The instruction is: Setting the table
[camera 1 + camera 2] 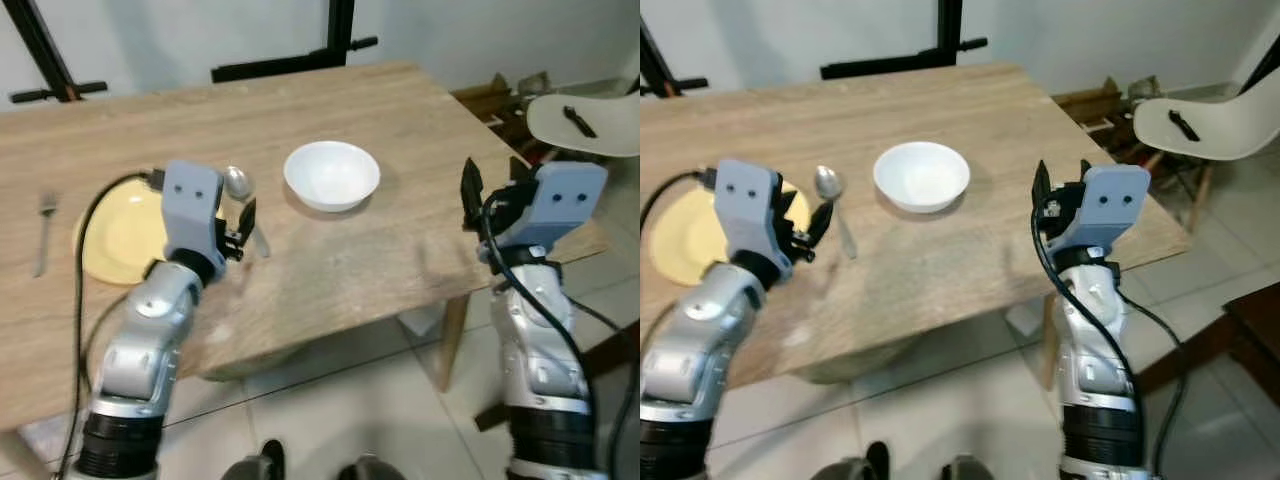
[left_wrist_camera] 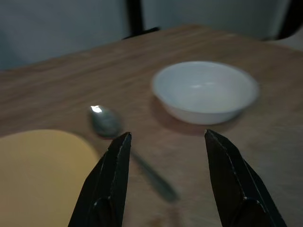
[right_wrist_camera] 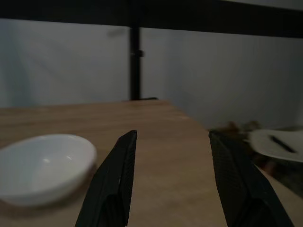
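Both arms are raised over the near edge of the wooden table (image 1: 350, 270). Left gripper (image 2: 165, 179) hovers low above the tabletop, fingers apart, holding nothing; the spoon (image 2: 123, 142) lies between and just ahead of its tips, handle toward the robot, bowl end away. Right gripper (image 3: 173, 179) is held higher at the table's right side, fingers also apart and empty, aimed across the table with the white bowl (image 3: 45, 165) off to its left. Yellow plate (image 1: 125, 235) sits to the robot's left, its right edge just beside the spoon; part of it is hidden behind the left wrist. Fork (image 1: 44, 230) lies well left of the plate, apart from it. White bowl sits mid-table, right of the spoon, not touching it. Beyond the table: black stand legs and a white chair (image 1: 1200, 120) off the right corner. Judgement: the spoon is already set in place beside the plate, and the robot is backing away. Next move needs the left gripper to drop and close across the thin handle, flat on the wood, so slipping is the risk.
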`<state>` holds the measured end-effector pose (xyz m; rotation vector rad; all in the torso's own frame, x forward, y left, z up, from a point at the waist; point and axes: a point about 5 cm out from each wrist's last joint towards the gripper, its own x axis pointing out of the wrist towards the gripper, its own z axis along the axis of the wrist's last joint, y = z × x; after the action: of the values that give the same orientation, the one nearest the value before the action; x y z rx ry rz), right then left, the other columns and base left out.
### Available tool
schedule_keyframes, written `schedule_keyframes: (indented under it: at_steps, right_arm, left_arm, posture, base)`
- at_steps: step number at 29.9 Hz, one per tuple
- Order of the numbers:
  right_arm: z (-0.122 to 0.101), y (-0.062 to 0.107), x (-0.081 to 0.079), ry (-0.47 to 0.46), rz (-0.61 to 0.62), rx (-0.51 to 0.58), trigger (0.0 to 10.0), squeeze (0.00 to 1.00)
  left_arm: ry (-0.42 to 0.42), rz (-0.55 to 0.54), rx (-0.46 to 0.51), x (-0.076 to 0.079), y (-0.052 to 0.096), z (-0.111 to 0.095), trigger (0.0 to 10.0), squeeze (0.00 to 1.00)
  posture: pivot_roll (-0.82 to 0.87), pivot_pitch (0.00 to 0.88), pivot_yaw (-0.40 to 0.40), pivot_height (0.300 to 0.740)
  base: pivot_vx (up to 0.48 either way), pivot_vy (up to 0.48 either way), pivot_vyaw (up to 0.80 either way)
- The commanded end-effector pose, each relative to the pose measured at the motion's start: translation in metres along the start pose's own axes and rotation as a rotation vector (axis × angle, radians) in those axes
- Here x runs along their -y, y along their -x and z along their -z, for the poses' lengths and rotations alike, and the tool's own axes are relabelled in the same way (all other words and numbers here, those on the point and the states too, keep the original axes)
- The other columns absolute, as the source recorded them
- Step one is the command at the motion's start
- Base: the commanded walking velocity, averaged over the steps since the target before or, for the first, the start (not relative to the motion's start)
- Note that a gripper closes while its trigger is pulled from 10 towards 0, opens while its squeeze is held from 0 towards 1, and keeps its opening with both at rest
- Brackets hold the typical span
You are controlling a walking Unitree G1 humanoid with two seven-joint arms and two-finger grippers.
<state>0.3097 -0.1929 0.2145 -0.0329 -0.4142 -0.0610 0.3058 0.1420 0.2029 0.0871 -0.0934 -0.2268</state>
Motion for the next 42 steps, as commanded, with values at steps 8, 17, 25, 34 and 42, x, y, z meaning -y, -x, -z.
schedule_keyframes:
  at_steps: [8, 17, 25, 34, 42]
  right_arm:
    - [0.0047, 0.0037, 0.0031, -0.003, 0.015, -0.025, 10.0, 0.00]
    - [0.0053, 0.0035, 0.0035, 0.002, 0.015, -0.029, 10.0, 0.00]
    - [0.0059, 0.0038, 0.0030, 0.002, 0.017, -0.032, 10.0, 0.00]
    - [0.0069, 0.0041, 0.0036, 0.003, 0.018, -0.035, 10.0, 0.00]
    - [0.0078, 0.0042, 0.0020, 0.001, 0.016, -0.036, 10.0, 0.00]
  left_arm:
    - [-0.010, -0.003, -0.009, -0.0008, 0.0006, 0.0024, 10.0, 0.00]
    - [-0.007, -0.004, -0.011, -0.0005, 0.0005, 0.0029, 10.0, 0.00]
    - [-0.010, -0.003, -0.013, -0.0010, 0.0001, 0.0034, 10.0, 0.00]
    - [-0.012, -0.001, -0.014, -0.0004, -0.0001, 0.0038, 10.0, 0.00]
    - [-0.014, 0.000, -0.015, -0.0012, 0.0001, 0.0044, 10.0, 0.00]
  posture:
    - [-0.09, 0.029, 0.033, 0.740]
    - [-0.09, 0.030, 0.031, 0.740]
    - [-0.09, 0.032, 0.034, 0.740]
    - [-0.08, 0.032, 0.034, 0.740]
    - [-0.08, 0.027, 0.037, 0.740]
  base:
    - [-0.372, 0.000, 0.00]
    - [-0.372, 0.000, 0.00]
    - [-0.372, 0.000, 0.00]
    - [-0.372, 0.000, 0.00]
    - [-0.372, 0.000, 0.00]
